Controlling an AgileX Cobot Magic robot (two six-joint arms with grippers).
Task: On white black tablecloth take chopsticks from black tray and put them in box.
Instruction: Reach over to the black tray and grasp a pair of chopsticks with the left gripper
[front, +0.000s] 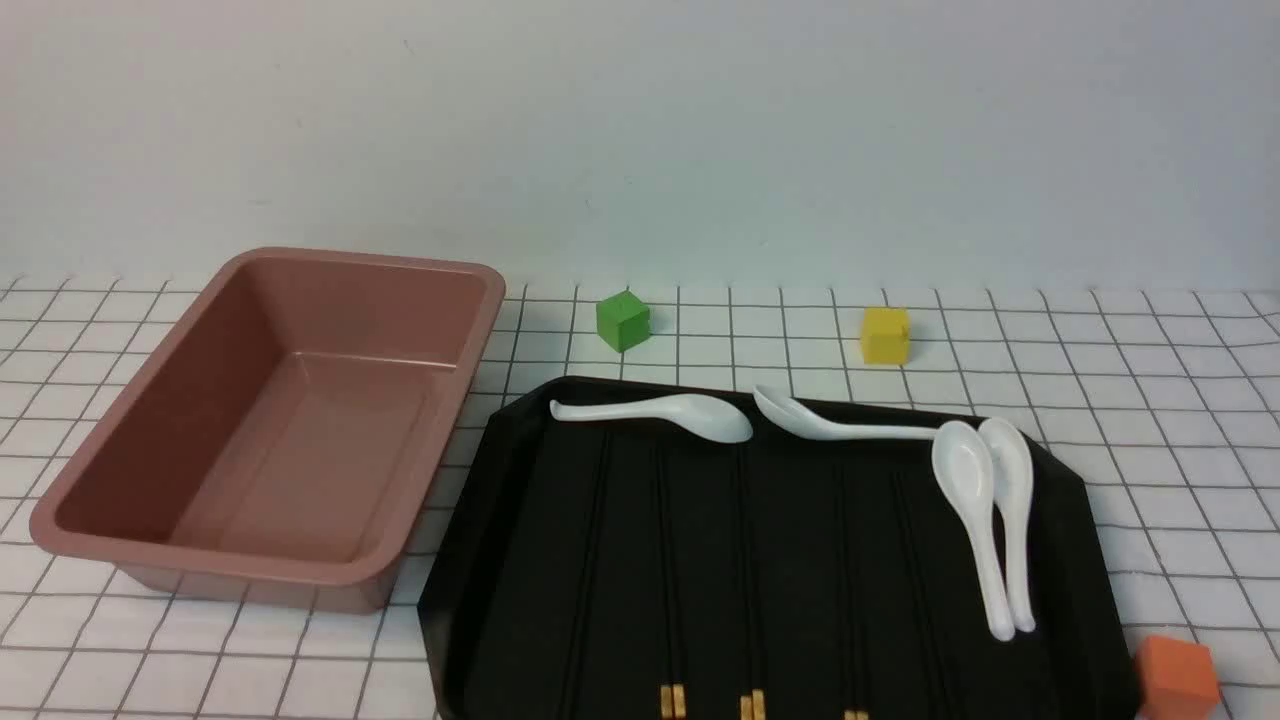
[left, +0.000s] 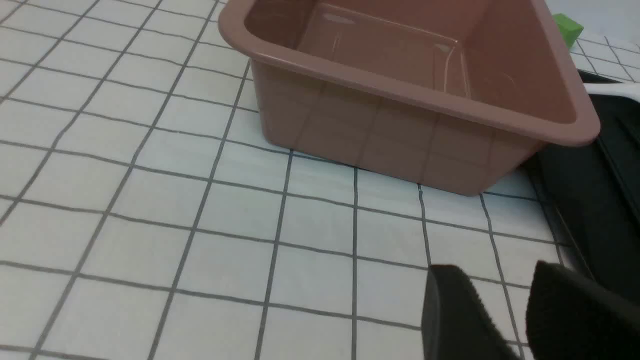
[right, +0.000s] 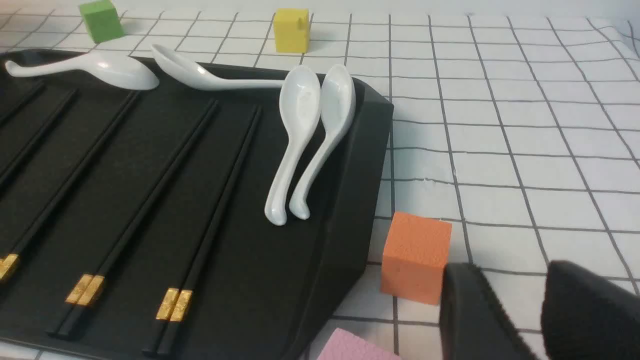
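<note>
**Front view.** Box (front: 170, 420) on tablecloth (front: 1150, 400), left side, long axis running near to far. Black tray (front: 800, 540) just right of it, box's near right corner close to tray's left rim; contact there impossible to tell. Chopsticks (front: 672, 580) flat on tray floor in several parallel pairs, running near to far, gold-banded ends toward camera. Four white spoons (front: 965, 470) also on tray: two along far rim, two side by side at right. Green cube (front: 623, 321) and yellow cube (front: 886, 335) on cloth beyond tray. Orange cube (front: 1178, 678) just off tray's near right corner.

**Left wrist view.** Left gripper (left: 492, 280) low over tablecloth on near side of box, aimed toward box's near wall. Two dark ribbed fingers (left: 457, 315) moderately apart, bare cloth visible through gap, nothing held. Clear of box, not touching it. Tray's left rim just beside the line of the gripper. A corner of the green cube visible past box's right rim.

**Right wrist view.** Right gripper (right: 507, 280) low over cloth, off tray's right side, aimed toward far edge of cloth. Fingers moderately apart, cloth visible between, nothing held. Orange cube just beside one finger; contact impossible to tell. Pink block (right: 355, 350) at frame edge, beside tray's near rim. Chopsticks all on tray, well apart from gripper; nearest pair alongside the two right-hand spoons.
</note>
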